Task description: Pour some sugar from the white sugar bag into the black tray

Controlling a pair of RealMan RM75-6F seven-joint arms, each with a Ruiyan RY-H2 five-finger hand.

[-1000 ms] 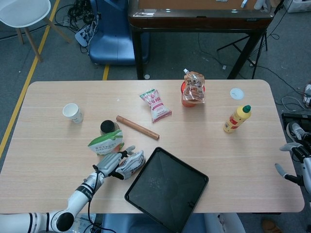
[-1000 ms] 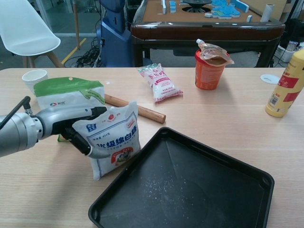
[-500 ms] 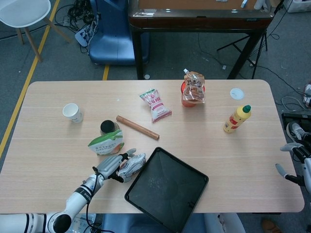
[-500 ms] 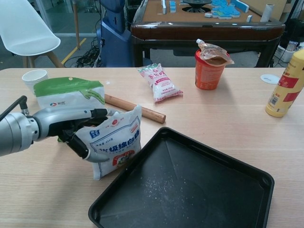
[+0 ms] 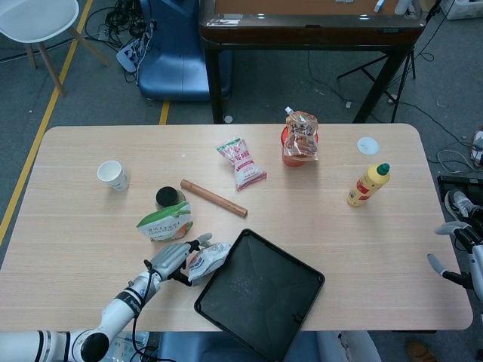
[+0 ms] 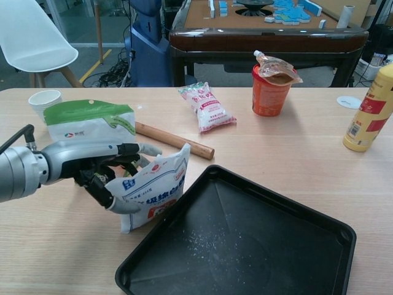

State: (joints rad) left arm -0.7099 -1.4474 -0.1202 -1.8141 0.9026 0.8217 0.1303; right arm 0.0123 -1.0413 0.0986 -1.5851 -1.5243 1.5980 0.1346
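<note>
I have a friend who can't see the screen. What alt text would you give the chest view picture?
A robot's silver left hand grips a white sugar bag, tilting it toward a square black tray dusted with a few sugar grains. Behind them on the wooden table lie a wooden rolling pin, a green-topped pouch and a yellow squeeze bottle.

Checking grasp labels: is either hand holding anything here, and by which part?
The left hand holds the white sugar bag by its left side. The right hand, at the table's edge, holds nothing.

White sugar bag (image 6: 153,188) tilted against left rim of black rectangular tray (image 6: 319,220), gripped by left hand (image 6: 101,169). Behind: green-topped pouch (image 6: 89,123), wooden rolling pin (image 6: 175,140). Far right: yellow squeeze bottle (image 6: 368,110).
</note>
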